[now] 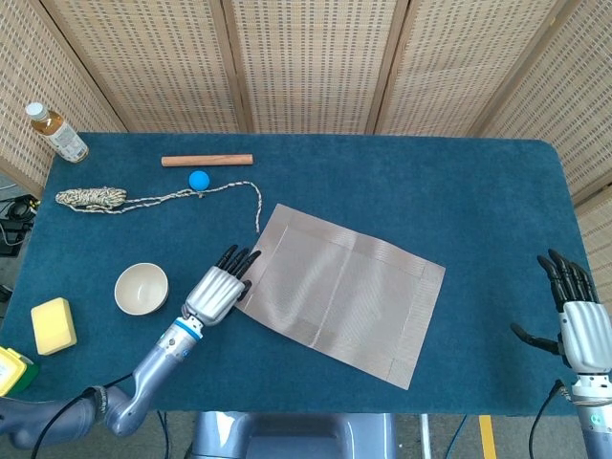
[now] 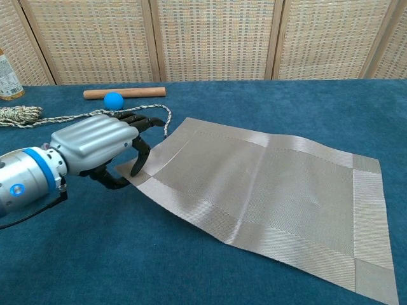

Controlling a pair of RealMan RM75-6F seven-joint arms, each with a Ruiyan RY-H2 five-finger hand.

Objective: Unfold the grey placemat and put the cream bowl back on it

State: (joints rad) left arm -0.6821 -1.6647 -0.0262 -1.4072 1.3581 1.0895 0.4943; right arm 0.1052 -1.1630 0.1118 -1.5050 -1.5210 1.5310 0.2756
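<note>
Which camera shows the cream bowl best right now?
The head view: the cream bowl sits whole and upright on the table, left of the left hand. The chest view does not show it; the left hand fills that side.

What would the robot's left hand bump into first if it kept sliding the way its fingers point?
Probably the rope. The left hand, gripping the grey placemat's edge, points up-right across its corner toward the rope's end, though the line is rough.

Placemat (image 1: 337,293) lies open at table (image 1: 459,191) centre, skewed. Left hand (image 1: 215,290) grips its near-left corner. Bowl (image 1: 142,288) sits left of that hand, off the mat; sponge (image 1: 53,325) further left, nr table edge. Behind mat: rope (image 1: 143,199), ball (image 1: 199,180), then stick (image 1: 207,160). Bottle (image 1: 56,132) at far-left corner. Right hand (image 1: 578,320) well apart, off the right edge.
</note>
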